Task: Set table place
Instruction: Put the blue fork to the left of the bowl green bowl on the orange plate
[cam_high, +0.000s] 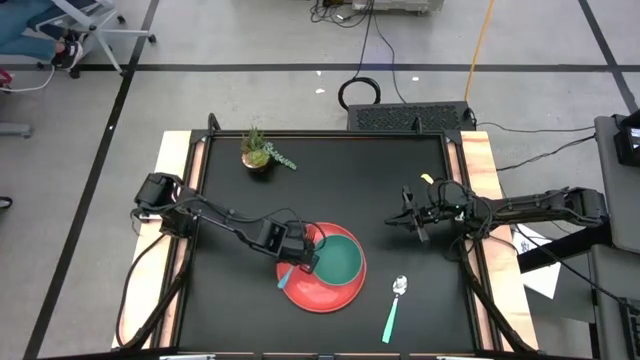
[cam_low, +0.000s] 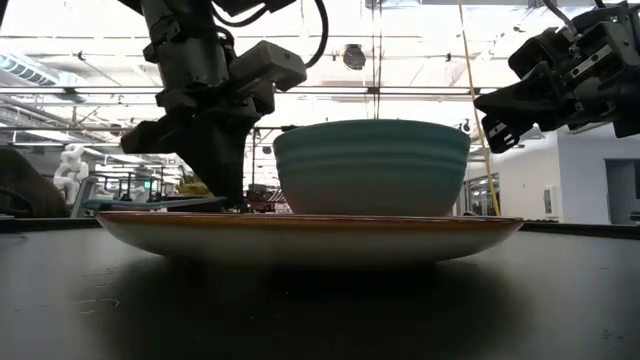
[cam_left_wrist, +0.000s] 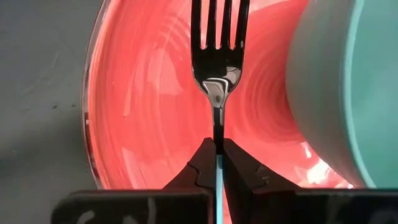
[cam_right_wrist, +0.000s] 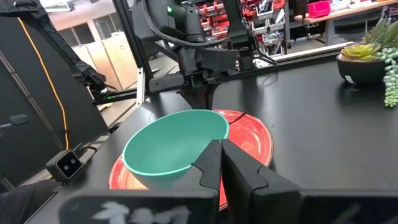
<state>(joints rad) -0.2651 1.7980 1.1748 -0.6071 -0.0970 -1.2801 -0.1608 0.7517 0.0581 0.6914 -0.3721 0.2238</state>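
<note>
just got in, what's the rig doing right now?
It's setting a table place. The left tool is shut on the fork, holding it over the red plate beside the teal bowl, which sits on the plate. The spoon lies on the table right of the plate. The right tool waits shut and empty near the table's right edge.

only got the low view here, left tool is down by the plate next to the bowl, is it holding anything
Observer: Yes. The left tool is shut on the fork, gripping it by the handle, tines out over the red plate.
Operator: where's the spoon
Observer: On the black table, just right of the plate, bowl end pointing away from the front edge: the spoon.
Operator: and the right tool
Observer: The right tool is shut and empty, above the table off to the right of the teal bowl.
</note>
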